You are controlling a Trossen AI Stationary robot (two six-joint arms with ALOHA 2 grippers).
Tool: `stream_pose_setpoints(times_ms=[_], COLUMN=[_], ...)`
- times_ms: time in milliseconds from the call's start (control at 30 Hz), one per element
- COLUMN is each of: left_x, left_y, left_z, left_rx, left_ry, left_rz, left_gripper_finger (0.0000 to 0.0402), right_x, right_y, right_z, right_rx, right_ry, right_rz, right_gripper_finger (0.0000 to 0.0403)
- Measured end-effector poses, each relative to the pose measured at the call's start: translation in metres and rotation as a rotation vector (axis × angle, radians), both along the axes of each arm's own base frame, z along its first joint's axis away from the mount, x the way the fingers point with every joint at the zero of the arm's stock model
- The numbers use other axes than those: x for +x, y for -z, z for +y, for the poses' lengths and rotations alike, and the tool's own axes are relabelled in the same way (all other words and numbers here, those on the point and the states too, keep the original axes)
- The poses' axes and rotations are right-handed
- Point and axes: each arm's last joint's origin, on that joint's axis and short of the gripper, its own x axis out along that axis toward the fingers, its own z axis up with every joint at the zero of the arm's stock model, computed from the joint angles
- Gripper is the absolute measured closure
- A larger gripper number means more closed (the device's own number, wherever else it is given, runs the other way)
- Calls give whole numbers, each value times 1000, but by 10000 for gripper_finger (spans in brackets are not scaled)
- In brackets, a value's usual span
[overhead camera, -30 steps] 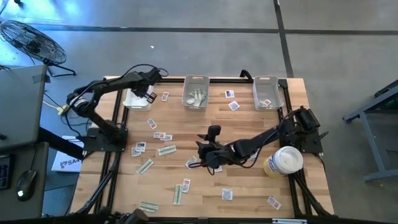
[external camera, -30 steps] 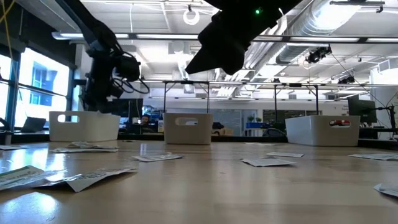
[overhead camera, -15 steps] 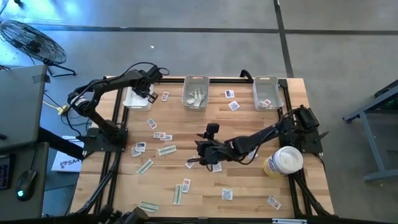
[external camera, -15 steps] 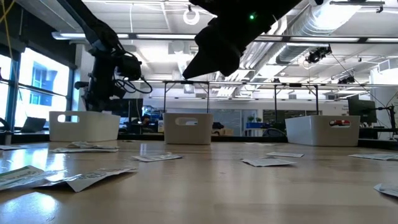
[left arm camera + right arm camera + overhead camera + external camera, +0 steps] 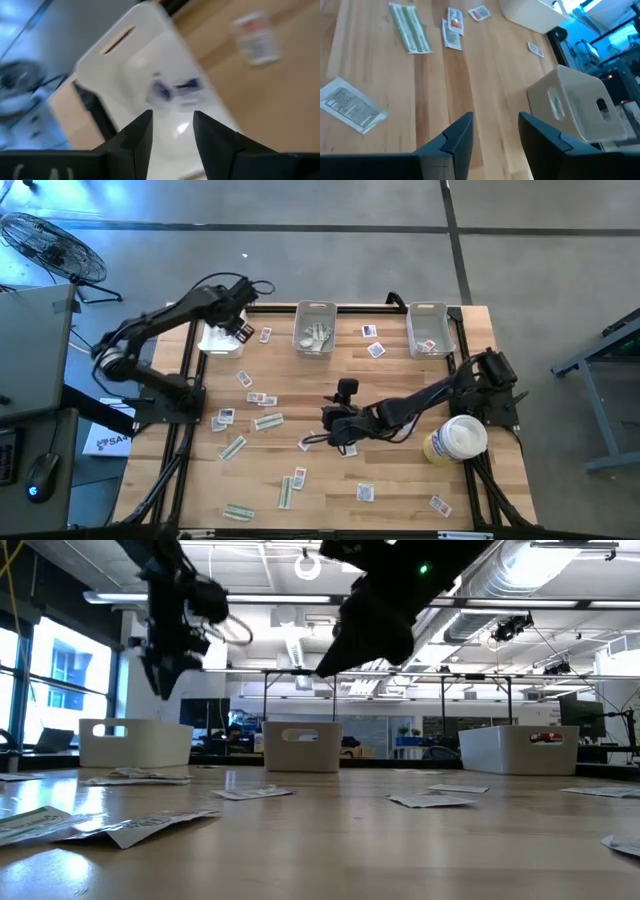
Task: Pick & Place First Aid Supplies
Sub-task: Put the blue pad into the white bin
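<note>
Blue-marked packet [image 5: 175, 91]: in white bin [image 5: 125, 55], print unreadable | my left claw [image 5: 172, 125]: parted, empty, above it | my right claw [image 5: 495, 131]: parted, empty, over bench [image 5: 485, 85]

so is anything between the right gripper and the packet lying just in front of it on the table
Nothing visible. The right gripper hangs open above the wood near the table's middle, and the white packet lies flat on bare tabletop with only open wood between them. The left gripper is far off, over the left bin.
</note>
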Motion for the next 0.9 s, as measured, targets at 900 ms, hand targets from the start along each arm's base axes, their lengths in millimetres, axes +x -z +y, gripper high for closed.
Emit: stream_pose_setpoints(times_ms=[900], left_x=[-23], left_y=[73], left_z=[-178], left_rx=[-342], left_ry=[422], left_rz=[-145], left_gripper_finger=[263], right_x=[-9], right_y=[-20], right_z=[-2], right_rx=[94], right_ry=[48], right_rz=[-73], right_gripper_finger=[254])
